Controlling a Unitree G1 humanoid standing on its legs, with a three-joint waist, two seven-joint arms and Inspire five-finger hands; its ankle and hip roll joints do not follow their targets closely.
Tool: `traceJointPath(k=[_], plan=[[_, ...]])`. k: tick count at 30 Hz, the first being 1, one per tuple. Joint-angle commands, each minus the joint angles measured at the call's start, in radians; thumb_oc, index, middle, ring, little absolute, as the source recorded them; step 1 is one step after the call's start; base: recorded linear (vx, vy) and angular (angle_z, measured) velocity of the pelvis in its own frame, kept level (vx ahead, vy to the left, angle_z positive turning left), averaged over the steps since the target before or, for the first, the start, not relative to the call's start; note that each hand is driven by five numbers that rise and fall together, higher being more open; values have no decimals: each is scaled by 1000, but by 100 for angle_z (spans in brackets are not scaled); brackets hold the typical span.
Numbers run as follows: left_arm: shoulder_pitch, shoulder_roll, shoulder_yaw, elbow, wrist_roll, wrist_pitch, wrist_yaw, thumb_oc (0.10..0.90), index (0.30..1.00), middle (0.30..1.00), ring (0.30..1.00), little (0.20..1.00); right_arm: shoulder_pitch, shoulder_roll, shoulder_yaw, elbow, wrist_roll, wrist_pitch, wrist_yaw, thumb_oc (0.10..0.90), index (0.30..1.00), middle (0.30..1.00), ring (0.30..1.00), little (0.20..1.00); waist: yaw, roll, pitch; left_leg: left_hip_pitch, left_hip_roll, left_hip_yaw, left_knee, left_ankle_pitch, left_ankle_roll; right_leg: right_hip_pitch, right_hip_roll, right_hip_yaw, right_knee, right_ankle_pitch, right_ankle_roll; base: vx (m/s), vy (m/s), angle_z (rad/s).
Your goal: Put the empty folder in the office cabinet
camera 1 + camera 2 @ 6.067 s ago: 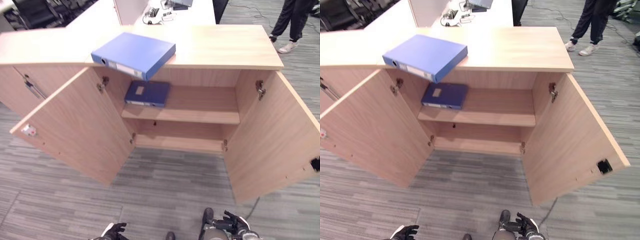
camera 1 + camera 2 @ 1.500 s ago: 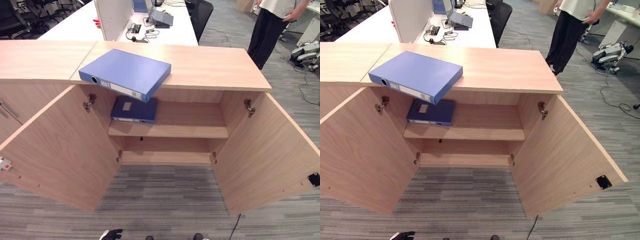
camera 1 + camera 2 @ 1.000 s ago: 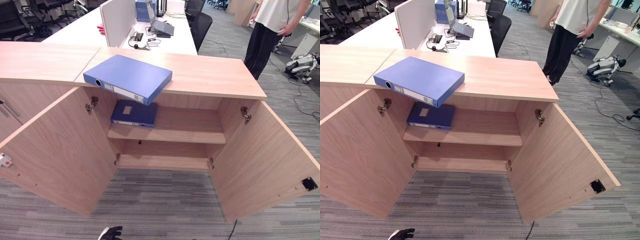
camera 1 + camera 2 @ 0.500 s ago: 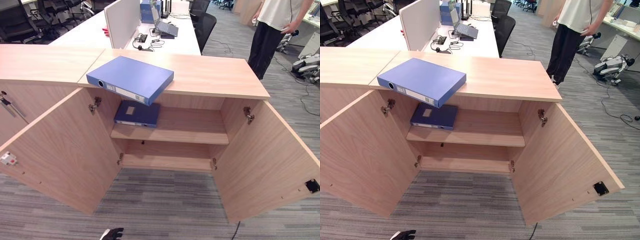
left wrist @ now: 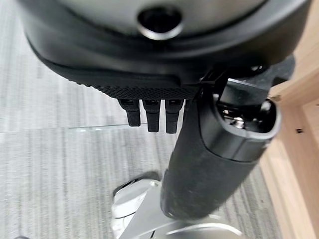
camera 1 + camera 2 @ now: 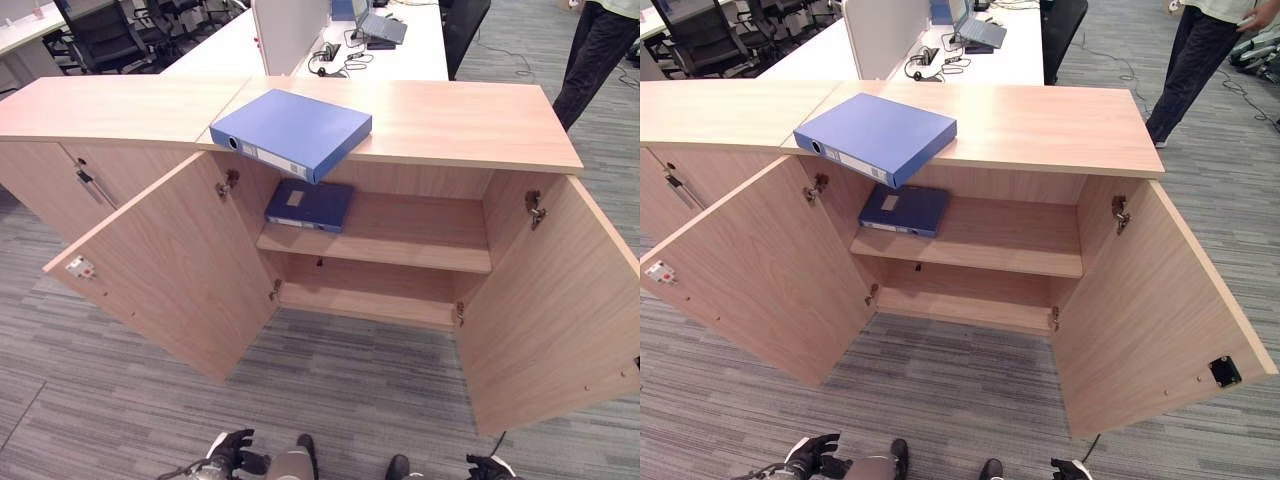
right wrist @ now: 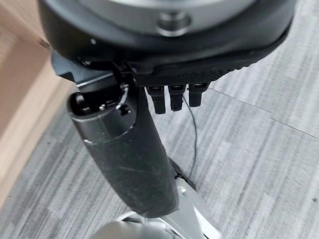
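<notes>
A blue box folder (image 6: 292,132) lies flat on the wooden cabinet top (image 6: 470,120), its corner jutting over the front edge at the left. A second, darker blue folder (image 6: 308,205) lies on the upper shelf (image 6: 410,245), at its left end. Both cabinet doors stand wide. My left hand (image 6: 232,452) hangs low at the picture's lower edge, far from the cabinet; its fingers (image 5: 149,117) are relaxed and hold nothing. My right hand (image 6: 487,467) hangs low on the other side, fingers (image 7: 172,97) loose, also holding nothing.
The left door (image 6: 170,270) and right door (image 6: 560,310) swing out over the grey carpet. A shut cabinet with a metal handle (image 6: 90,185) adjoins on the left. Behind stands a white desk (image 6: 410,55) with a divider, and a person (image 6: 1190,60) at the far right.
The camera has swung, so the cabinet sits further right in the picture. Both hands show more at the lower edge. The folders have not moved.
</notes>
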Motion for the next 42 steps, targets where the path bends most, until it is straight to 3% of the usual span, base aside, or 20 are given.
traceJointPath(k=[1,4,7,8,14,16,21,22,23,24,25,27,28,30,31,32,33,34,38,42], plan=[[9,8,-31,-55,-5,-10,-9,800,900,900,900,900,6,-45,-7,0,1,-2,-20,800,900,900,900,900,53,17,38,-74,96,-51,-37,44,45,132,42,36,54,-186,77,237,68,-9],[16,17,-25,-49,-9,-8,-17,800,900,900,900,900,-6,-50,-10,2,5,-1,-23,800,900,900,900,900,77,23,46,-98,115,-90,-144,62,38,177,71,75,64,-235,80,267,75,11],[26,30,-21,-44,-10,-10,-13,800,900,900,900,900,-13,-22,3,-25,26,-32,-15,800,900,900,900,900,96,18,41,-100,134,-102,-154,63,32,201,81,107,74,-262,79,269,81,-66],[30,60,-1,-46,-15,-14,-6,800,900,900,900,900,-13,-3,35,-45,25,-29,5,800,900,900,900,900,115,1,35,-99,153,-131,-148,71,25,222,94,151,80,-287,83,239,75,-97],[22,90,10,-45,-10,-15,-7,800,900,900,900,900,-8,37,48,-38,10,-30,5,800,900,900,900,900,132,-38,13,-77,151,-142,-148,99,21,213,85,196,97,-292,106,194,162,-29],[4,100,-5,-46,7,-10,-12,800,900,900,900,900,-7,65,47,-37,13,-24,7,800,900,900,900,900,137,-73,-8,-71,132,-106,-123,98,40,188,45,205,132,-264,143,253,355,-39],[-4,100,-19,-53,24,-11,-11,800,900,900,900,900,-3,88,43,-49,20,-19,15,800,900,900,900,900,122,-105,-41,-67,72,-66,-87,43,89,106,-15,228,224,-196,209,145,300,-28],[-20,111,-31,-63,32,-12,-10,800,900,900,900,900,-11,100,51,-60,15,-16,22,800,900,900,900,900,112,-116,-50,-60,43,-51,-81,11,121,40,-34,240,330,-134,241,142,302,-32],[-26,116,-31,-69,30,-11,-8,800,900,900,900,900,-16,104,57,-62,12,-15,25,800,900,900,900,900,102,-114,-52,-43,33,-44,-83,-2,134,7,-42,242,387,-83,260,140,302,-27],[-26,116,-31,-69,30,-11,-8,800,900,900,900,900,-16,104,57,-62,12,-15,25,800,900,900,900,900,104,-116,-52,-43,32,-41,-83,-3,135,4,-44,245,391,-85,261,133,268,-27],[-36,127,-29,-78,28,-10,-3,800,900,900,900,900,-21,109,49,-72,16,-11,36,800,900,900,900,900,97,-100,-51,-11,25,-25,-87,-32,159,-37,-54,211,512,3,266,138,240,-21],[-36,144,-18,-88,25,-11,0,800,900,900,900,900,-21,111,46,-86,17,-17,38,800,900,900,900,900,81,-70,-38,46,23,-16,-106,-54,183,-103,-41,189,642,67,266,188,308,-39],[-96,331,4,-29,19,21,-87,800,900,900,900,900,-29,87,69,-75,-9,-11,65,800,900,900,900,900,52,-52,-38,106,17,6,-142,-59,181,-133,-51,198,666,82,266,175,276,-42],[47,216,16,-187,34,-28,-25,800,900,900,900,900,-26,87,37,-88,1,-25,19,800,900,900,900,900,98,-43,-3,114,-25,-20,-151,-79,193,-137,-94,122,547,32,266,161,171,-28],[79,185,-8,-235,38,-33,-12,800,900,900,900,900,-57,104,34,-121,11,-2,5,800,900,900,900,900,105,-45,12,121,-49,-39,-153,-89,192,-116,-127,65,446,-18,260,113,54,-18],[79,185,-8,-235,38,-33,-12,800,900,900,900,900,-57,104,34,-121,11,-2,5,800,900,900,900,900,102,-45,14,123,-49,-41,-153,-89,192,-113,-127,62,445,-18,260,145,-57,20],[92,187,2,-268,46,-27,-13,800,900,900,900,900,-3,53,20,-141,-1,-18,9,800,900,900,900,900,114,-52,33,109,-61,-41,-145,-96,174,-115,-159,0,258,-33,228,91,-103,42],[123,194,-13,-342,57,-47,-30,800,900,900,900,900,18,48,12,-144,7,-24,21,800,900,900,900,900,109,-52,36,104,-69,-60,-140,-98,168,-83,-152,8,179,-19,233,92,-102,57],[116,138,-36,-353,58,-48,-33,800,900,900,900,900,27,32,1,-108,-5,-21,23,800,900,900,900,900,100,-43,16,77,-92,-58,-132,-104,165,-74,-163,34,104,23,236,9,31,63],[86,57,-60,-186,50,-48,-30,800,900,900,900,900,14,-4,-31,-34,-5,-5,12,800,900,900,900,900,91,-8,-13,88,-102,-51,-138,-108,157,-41,-169,18,56,32,237,69,45,14]])
